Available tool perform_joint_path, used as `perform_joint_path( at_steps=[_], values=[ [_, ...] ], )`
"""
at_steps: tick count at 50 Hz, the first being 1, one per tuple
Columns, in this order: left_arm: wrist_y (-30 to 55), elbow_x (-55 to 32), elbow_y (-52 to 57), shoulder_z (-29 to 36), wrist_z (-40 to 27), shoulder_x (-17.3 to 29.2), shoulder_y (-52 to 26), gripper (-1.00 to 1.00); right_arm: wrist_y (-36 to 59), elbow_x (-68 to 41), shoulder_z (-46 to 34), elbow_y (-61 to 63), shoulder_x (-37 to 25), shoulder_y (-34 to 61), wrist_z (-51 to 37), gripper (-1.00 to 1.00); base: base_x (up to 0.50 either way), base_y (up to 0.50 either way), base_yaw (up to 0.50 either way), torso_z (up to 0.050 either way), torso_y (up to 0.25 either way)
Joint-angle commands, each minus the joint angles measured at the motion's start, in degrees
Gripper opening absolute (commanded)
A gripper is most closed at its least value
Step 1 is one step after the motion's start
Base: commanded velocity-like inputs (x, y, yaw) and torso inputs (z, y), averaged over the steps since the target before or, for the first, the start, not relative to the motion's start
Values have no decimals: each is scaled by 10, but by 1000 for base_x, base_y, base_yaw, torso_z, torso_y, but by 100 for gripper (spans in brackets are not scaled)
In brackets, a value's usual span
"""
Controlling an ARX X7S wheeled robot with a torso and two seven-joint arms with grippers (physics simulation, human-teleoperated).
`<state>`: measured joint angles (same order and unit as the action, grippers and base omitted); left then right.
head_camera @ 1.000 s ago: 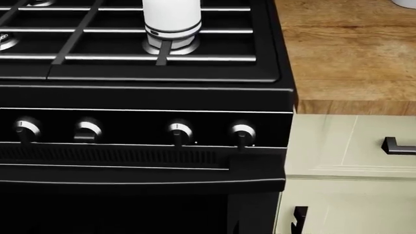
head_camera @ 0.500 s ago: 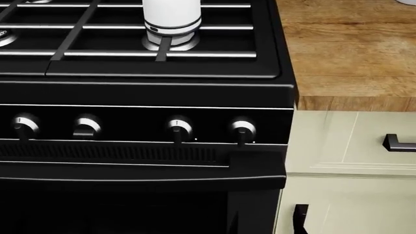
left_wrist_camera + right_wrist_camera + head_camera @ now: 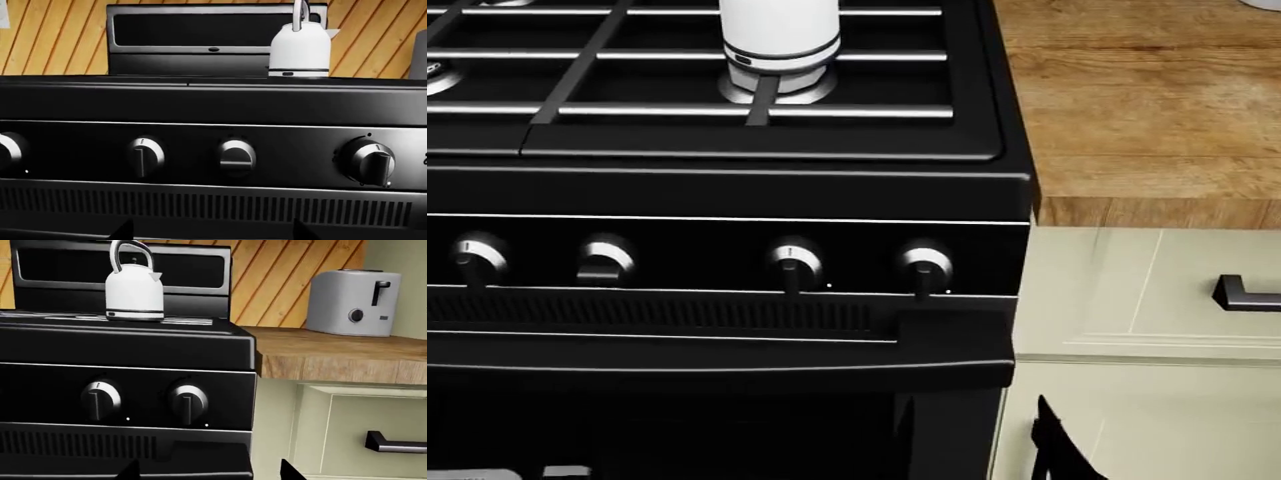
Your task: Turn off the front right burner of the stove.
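The right end effector (image 3: 207, 472) is showing only two dark finger tips at the edge of its wrist view, spread wide and holding nothing. It is facing the stove (image 3: 727, 190) front, likely lining up on the rightmost knob (image 3: 189, 403). The left end effector (image 3: 210, 232) is likewise gaping wide and empty before the knob row. The front right burner (image 3: 777, 90) is sitting under the white kettle (image 3: 778, 35), next to the wooden bench (image 3: 1148, 100).
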<state>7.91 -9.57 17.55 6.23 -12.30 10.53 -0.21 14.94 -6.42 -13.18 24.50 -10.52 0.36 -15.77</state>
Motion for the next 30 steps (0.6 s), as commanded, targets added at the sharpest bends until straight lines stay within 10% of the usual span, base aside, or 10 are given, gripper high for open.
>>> perform_joint_path(
  at_steps=[1,30],
  values=[
    [-17,-2,-14,4,1,3,-6,100,2,-1,-4,12,-6,-1,-5,100,0,0,0,0,0],
    [-8,-16,9,9,-11,12,3,100,-12,2,-18,4,-18,-2,-16,100,93,0,0,0,0]
  ],
)
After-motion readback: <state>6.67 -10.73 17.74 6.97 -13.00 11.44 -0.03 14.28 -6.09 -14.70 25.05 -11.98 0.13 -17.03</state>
